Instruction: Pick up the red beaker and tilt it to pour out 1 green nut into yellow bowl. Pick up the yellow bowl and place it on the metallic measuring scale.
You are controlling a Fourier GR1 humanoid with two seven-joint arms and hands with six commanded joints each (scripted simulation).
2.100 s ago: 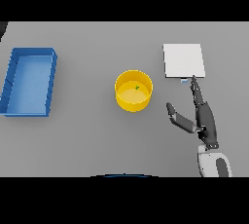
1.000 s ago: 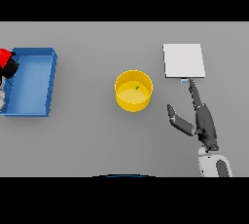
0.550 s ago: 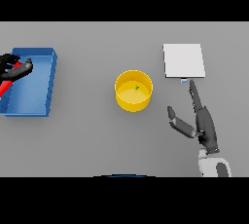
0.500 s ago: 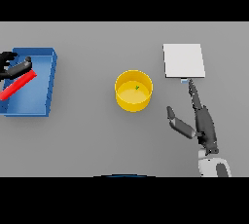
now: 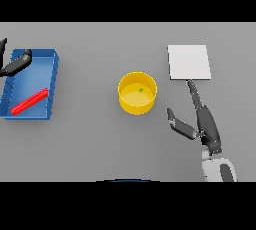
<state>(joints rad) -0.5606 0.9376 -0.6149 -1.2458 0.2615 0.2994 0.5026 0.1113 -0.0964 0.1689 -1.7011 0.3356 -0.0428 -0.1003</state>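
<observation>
Scene: grey bench (image 5: pixel 90 149) seen from above, with a blue tray at the left, a yellow bowl in the middle and a pale square scale at the upper right.
Red beaker (image 5: pixel 29 101): lies on its side inside the blue tray (image 5: pixel 52 89), in the tray's lower left part, apart from both hands. Lying flat like this, it looks set aside and finished with.
Beaker axis: its long axis runs on a diagonal, from the lower left up toward the upper right of the tray. I cannot tell which end is the mouth.
Green nut (image 5: pixel 141 90): a small green speck inside the bowl, slightly right of centre, so the pour looks complete.
Yellow bowl (image 5: pixel 131 103): stands upright in the middle of the frame, mouth upward, between the tray and the right hand, untouched.
Metallic measuring scale (image 5: pixel 188 62): a flat pale square at the upper right, with nothing on it. The bowl has not yet been set there.
Left hand (image 5: pixel 15 64): at the far left edge, over the tray's upper left corner, fingers straight and relaxed, holding nothing.
Right hand (image 5: pixel 202 124): at the lower right, spread wide and holding nothing, long fingers (image 5: pixel 194 93) pointing up toward the scale's lower edge, thumb reaching left toward the bowl. It seems placed to take the bowl next.
</observation>
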